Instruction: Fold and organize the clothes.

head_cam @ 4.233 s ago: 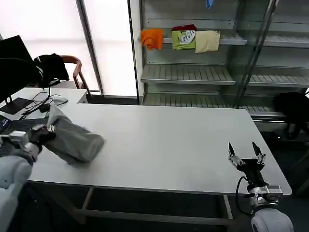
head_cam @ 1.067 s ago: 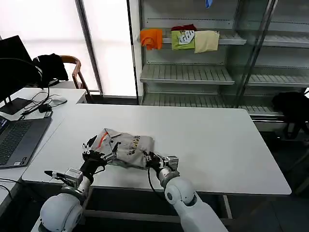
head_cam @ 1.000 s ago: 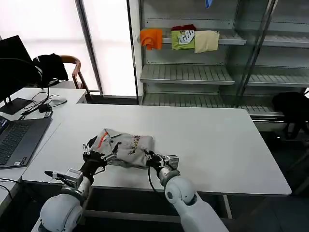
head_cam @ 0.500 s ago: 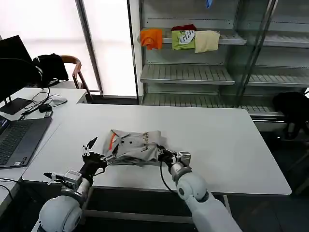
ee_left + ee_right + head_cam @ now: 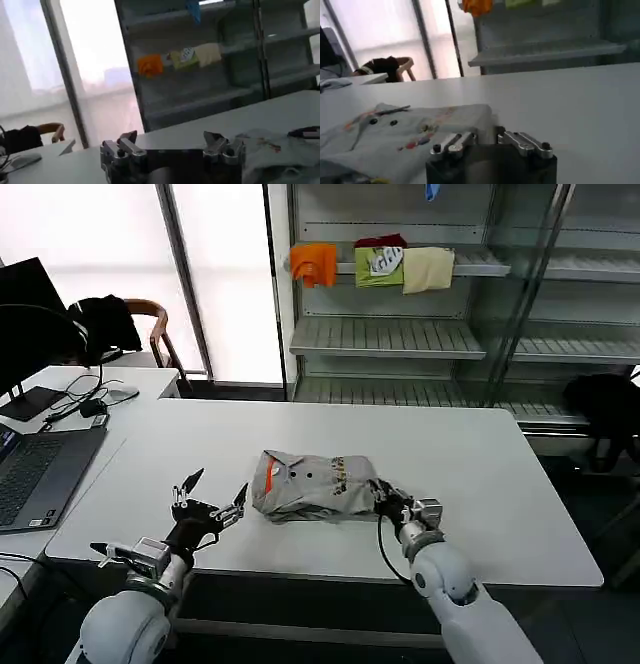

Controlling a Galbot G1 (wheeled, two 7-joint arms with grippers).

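Observation:
A light grey shirt (image 5: 312, 484) lies folded in a loose bundle on the white table (image 5: 470, 464), near its front edge; orange shows inside the collar and a small coloured print runs across the chest. My right gripper (image 5: 386, 496) is at the bundle's right end, open at the edge of the cloth. In the right wrist view the grey fabric (image 5: 420, 135) reaches the left finger of that gripper (image 5: 487, 136). My left gripper (image 5: 216, 494) stands open a short way left of the shirt, apart from it. The left wrist view shows its fingers (image 5: 128, 142) spread wide and the shirt (image 5: 270, 150) beyond.
A laptop (image 5: 30, 474) and cables lie on the side desk at the left. Behind the table, metal shelves (image 5: 400, 339) carry orange (image 5: 316, 262), lime-green and cream garments. A black garment (image 5: 605, 409) sits at the far right. The table's right half is bare.
The right gripper has dragged the shirt to the right along the table. The left gripper has let go of it and stays behind, open.

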